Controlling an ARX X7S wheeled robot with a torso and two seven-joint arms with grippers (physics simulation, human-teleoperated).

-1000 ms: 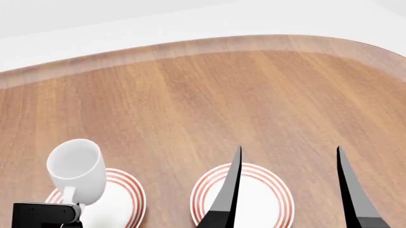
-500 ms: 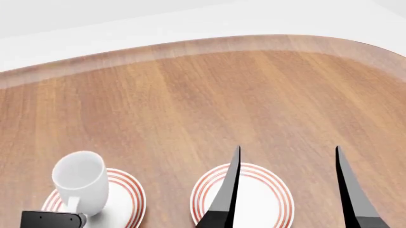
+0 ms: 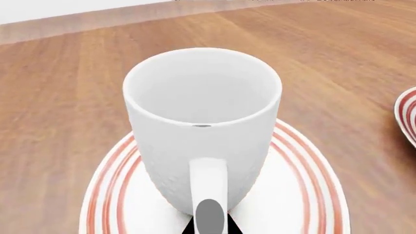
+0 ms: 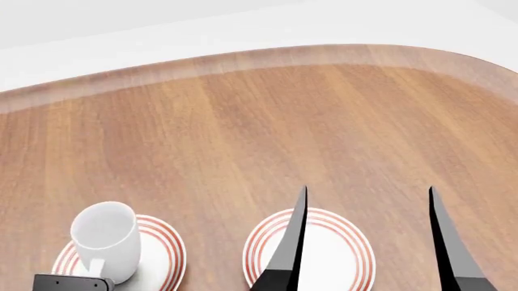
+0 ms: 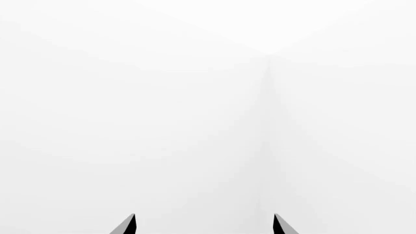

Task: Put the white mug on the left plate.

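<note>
left wrist view: left gripper [image 3: 209,225] pinching white mug [image 3: 202,122] handle

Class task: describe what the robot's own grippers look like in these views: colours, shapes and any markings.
The right gripper has two long, glossy black fingers tapering to points. The left gripper shows only as a black boxy block with small pale dots. No cables or labels visible.

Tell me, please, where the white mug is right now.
In the head view the white mug is at the lower left, upright over the left plate, with the left gripper at its handle.
</note>
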